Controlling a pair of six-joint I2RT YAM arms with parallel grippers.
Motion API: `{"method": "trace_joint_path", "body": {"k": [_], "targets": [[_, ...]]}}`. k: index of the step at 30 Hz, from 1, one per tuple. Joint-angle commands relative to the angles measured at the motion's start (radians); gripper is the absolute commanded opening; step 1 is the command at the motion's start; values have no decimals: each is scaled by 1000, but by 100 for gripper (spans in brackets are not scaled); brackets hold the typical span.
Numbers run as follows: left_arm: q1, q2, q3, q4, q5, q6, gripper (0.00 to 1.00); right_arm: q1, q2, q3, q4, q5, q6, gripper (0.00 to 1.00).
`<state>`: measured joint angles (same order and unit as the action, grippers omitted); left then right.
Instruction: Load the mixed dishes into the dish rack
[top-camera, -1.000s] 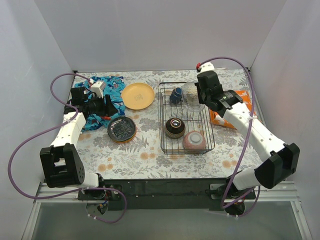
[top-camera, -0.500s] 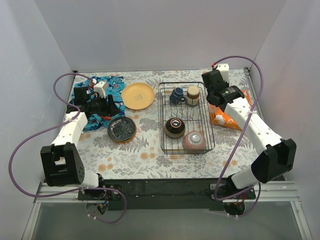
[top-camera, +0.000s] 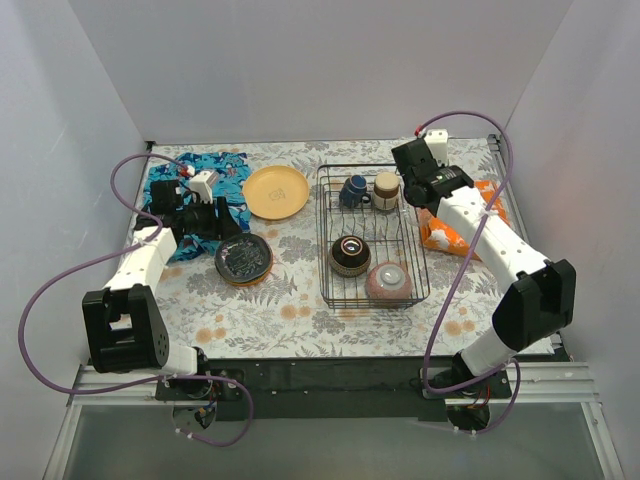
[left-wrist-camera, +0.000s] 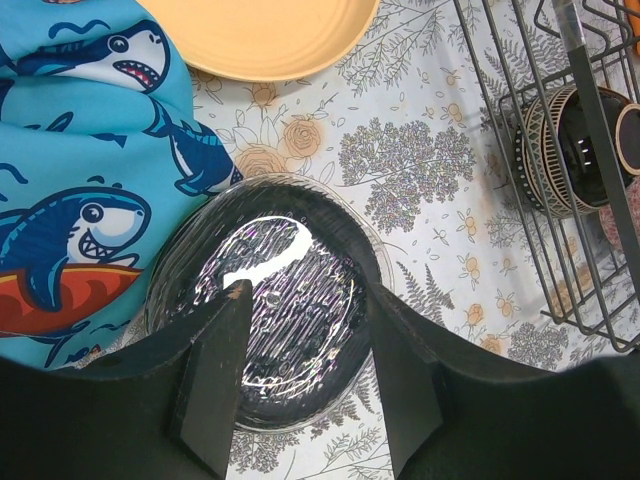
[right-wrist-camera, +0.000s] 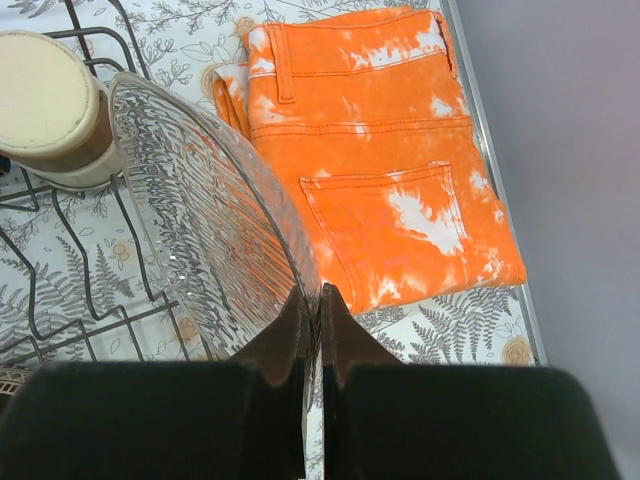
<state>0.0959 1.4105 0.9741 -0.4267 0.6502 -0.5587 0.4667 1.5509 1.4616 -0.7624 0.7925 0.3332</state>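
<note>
As the right gripper (right-wrist-camera: 312, 300), clamped on a clear ribbed plate (right-wrist-camera: 200, 220), has swung to the dish rack's (top-camera: 322, 230) upper-right edge, that plate stays unslotted. The left gripper (left-wrist-camera: 305, 295), jaws apart, hovers over the dark plate (left-wrist-camera: 290, 250), centre-left.

Floral table (top-camera: 300, 310): dish rack (top-camera: 322, 240) centre-right; yellow-orange plate (top-camera: 275, 191), dark plate (top-camera: 243, 259), blue shark cloth (top-camera: 215, 170) left; orange cloth (top-camera: 445, 238) right.

My left gripper (top-camera: 226, 223) hung over the far left edge of the dark plate (top-camera: 245, 262), beside the blue cloth (top-camera: 205, 172). My right gripper (top-camera: 412, 190) stood at the far right corner of the rack (top-camera: 322, 240), which held a mug (top-camera: 352, 190), a cup (top-camera: 386, 190), a brown bowl (top-camera: 350, 255) and a pink bowl (top-camera: 388, 283).
</note>
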Motion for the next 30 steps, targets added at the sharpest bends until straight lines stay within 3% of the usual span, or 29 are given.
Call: {"method": "trace_joint_path", "body": {"k": [1,17,23,30], "targets": [[-4,-45,-12,0,15,-6,49,15,24,63,-9,93,-16,1],[-2,2,-20,54,88,-20,49,55,87,23,14,106,-74,1],[-4,1,-14,49,77,-23,49,61,74,25,26,15,-115,38],[-4,-21,-35,48,66,-27,50,66,-11,46,44,-111,-149,61]]}}
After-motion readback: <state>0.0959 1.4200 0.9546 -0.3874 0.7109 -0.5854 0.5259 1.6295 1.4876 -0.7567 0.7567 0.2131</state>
